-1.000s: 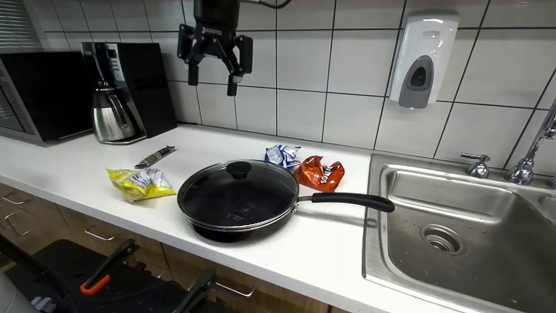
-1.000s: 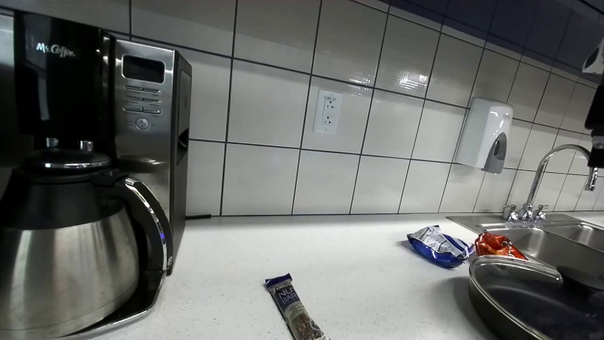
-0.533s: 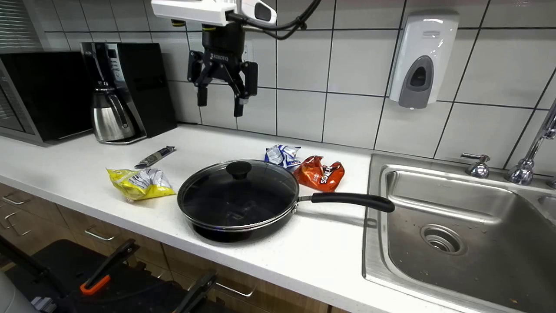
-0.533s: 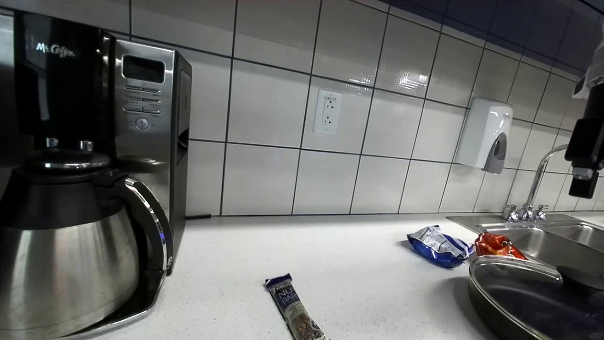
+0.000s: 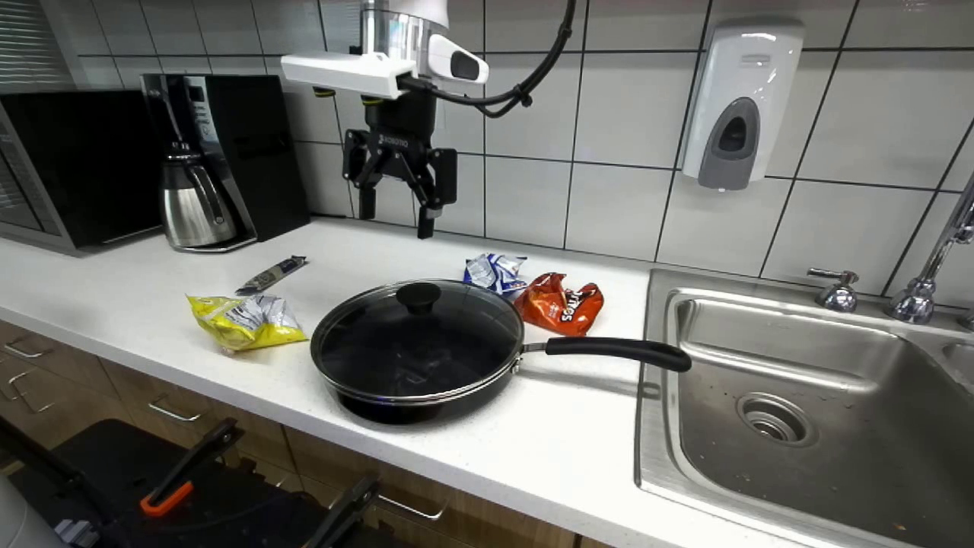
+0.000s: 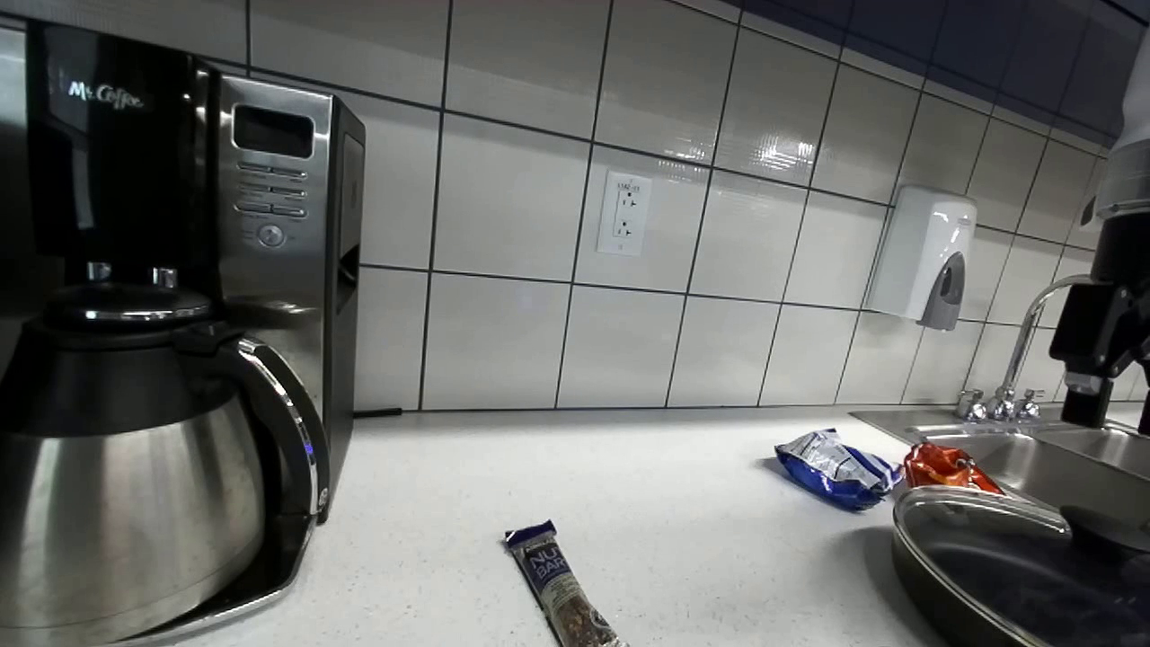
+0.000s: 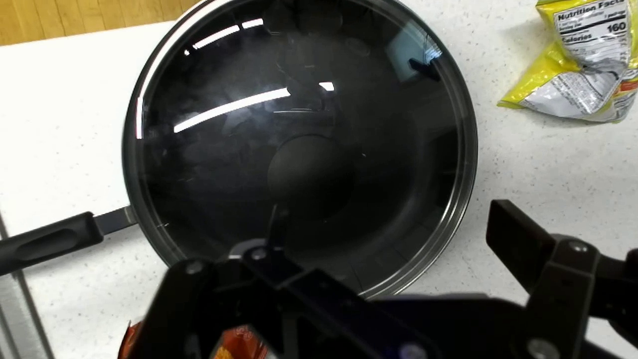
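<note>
In an exterior view the end effector (image 5: 396, 221), spread wide and empty, hangs at twelve o'clock from the pan (image 5: 392, 411), which stands flat on the counter (image 5: 563, 434), apparently why the lid (image 5: 418, 346) sits steady.

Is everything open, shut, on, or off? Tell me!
Tool: wide open, holding nothing
Lid: on the pan
Yellow bag: crumpled; can't tell if opened
Red bag: crumpled, also can't tell
Blue bag: crumpled, also can't tell
Nut bar: in its wrapper
Coffee pot: in the coffee maker
Its screen: dark
Drawers: shut
Faucet: tip hidden, can't tell
</note>
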You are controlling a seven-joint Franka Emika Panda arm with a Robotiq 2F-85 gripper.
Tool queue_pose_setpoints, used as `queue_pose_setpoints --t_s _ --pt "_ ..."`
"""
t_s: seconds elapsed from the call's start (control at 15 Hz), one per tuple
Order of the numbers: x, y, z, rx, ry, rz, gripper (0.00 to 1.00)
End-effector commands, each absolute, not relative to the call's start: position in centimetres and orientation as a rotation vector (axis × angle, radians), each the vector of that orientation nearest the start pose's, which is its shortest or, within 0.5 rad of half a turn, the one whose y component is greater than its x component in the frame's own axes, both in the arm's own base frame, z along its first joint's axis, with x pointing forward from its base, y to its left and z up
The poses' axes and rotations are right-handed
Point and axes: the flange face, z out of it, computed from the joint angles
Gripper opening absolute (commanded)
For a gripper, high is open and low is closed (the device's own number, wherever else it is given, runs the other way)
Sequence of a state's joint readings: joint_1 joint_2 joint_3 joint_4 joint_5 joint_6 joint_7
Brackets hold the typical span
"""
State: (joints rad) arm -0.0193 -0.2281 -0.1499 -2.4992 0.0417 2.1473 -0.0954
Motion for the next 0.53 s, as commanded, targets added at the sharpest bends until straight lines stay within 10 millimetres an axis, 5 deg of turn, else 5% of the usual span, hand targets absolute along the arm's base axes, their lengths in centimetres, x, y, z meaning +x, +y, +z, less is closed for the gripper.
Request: queue_pose_setpoints --t_s 0.0,0.47 --pt "42.1 -7.0 34.2 -3.091 0.211 0.15 1.0" --pt "41.0 -6.9 31.2 -3.106 0.312 0.136 1.0"
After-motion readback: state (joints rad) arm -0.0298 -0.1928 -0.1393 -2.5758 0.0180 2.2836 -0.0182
